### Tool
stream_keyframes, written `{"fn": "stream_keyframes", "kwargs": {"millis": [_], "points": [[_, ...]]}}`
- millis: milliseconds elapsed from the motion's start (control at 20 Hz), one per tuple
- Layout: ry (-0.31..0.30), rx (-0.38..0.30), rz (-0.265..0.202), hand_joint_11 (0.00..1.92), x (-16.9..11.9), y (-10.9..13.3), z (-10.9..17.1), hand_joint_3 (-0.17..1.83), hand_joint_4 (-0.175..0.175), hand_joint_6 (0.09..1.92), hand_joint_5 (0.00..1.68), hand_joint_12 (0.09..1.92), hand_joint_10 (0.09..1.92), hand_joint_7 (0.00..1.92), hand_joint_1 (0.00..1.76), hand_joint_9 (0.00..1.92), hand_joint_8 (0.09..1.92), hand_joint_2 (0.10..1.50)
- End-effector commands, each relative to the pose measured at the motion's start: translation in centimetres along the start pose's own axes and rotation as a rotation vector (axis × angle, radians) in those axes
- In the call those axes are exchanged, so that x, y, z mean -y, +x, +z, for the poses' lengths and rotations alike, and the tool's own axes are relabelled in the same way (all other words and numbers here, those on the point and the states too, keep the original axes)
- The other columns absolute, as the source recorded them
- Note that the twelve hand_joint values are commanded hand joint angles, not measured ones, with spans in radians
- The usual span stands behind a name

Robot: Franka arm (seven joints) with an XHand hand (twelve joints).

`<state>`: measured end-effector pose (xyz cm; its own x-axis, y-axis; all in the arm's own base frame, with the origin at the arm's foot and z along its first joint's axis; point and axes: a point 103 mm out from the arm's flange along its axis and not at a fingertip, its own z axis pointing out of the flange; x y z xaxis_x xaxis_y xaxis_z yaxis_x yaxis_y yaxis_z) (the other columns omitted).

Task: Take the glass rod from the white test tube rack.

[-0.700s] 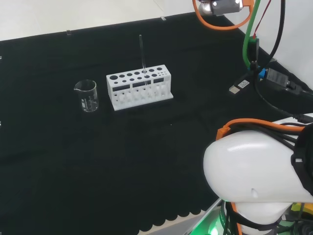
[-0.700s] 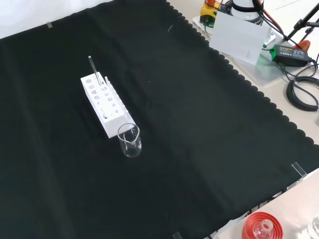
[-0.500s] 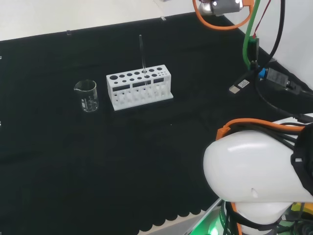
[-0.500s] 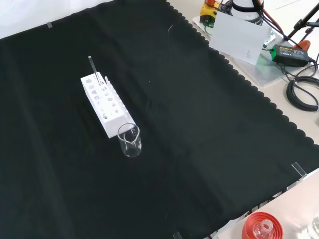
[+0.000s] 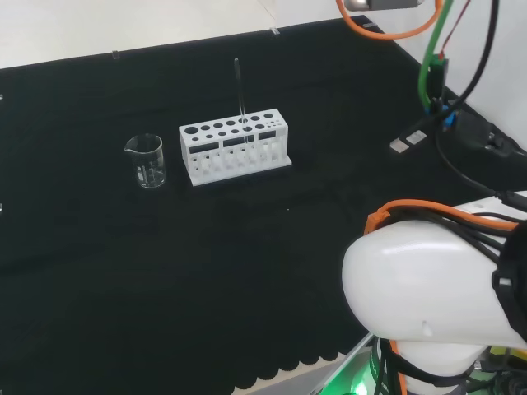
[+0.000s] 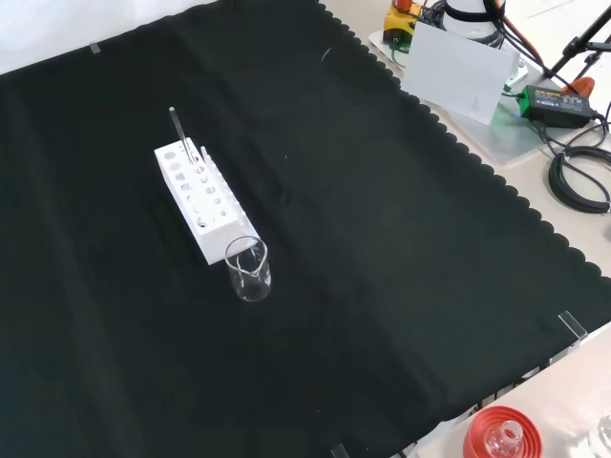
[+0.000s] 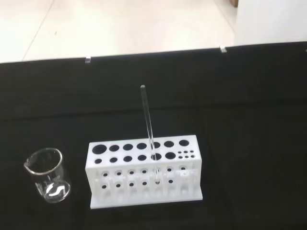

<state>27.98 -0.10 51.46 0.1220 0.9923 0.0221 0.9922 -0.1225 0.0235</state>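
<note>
The glass rod [image 7: 149,129], thin, clear and straight, stands nearly upright in a hole of the white test tube rack [image 7: 144,171], its top well above the rack. A small empty glass beaker [image 7: 47,176] stands beside the rack. Whether the hand's fingers are spread or closed cannot be told.

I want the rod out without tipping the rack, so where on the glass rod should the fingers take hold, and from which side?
Pinch the glass rod on its bare upper length, well above the white test tube rack. It stands nearly upright in a hole, so coming from above and lifting along its line looks safest. The beaker stands apart at the rack's end, so it should not get in the way.
</note>
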Motion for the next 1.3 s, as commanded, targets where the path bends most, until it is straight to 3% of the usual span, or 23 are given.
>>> {"fn": "stream_keyframes", "kwargs": {"millis": [50,350,450,550,750,1300], "points": [[-0.005,-0.016,0.032,0.0,2.2,-0.5,-0.7,0.23,0.071,0.09,0.0,0.25,0.09,0.0,0.37,0.02,0.09,0.88],[-0.009,-0.025,0.024,0.0,2.4,-0.9,-0.7,0.21,0.07,0.09,0.0,0.33,0.09,0.0,0.37,0.03,0.09,0.89],[-0.016,-0.026,0.019,0.0,2.5,-1.1,-0.8,0.19,0.071,0.09,0.0,0.52,0.09,0.0,0.38,0.04,0.09,0.9],[-0.026,-0.02,0.023,0.0,2.8,-1.5,-1.1,0.18,0.071,0.09,0.0,0.82,0.13,0.0,0.37,0.06,0.09,0.91],[-0.022,-0.006,0.034,0.0,2.8,-1.9,-1.2,0.15,0.068,0.09,0.0,1.13,0.47,0.02,0.35,0.01,0.09,0.92],[-0.012,-0.024,0.034,0.0,2.4,-2.0,-1.6,0.15,0.081,0.09,0.0,1.22,0.54,0.02,0.34,0.0,0.09,0.92]]}}
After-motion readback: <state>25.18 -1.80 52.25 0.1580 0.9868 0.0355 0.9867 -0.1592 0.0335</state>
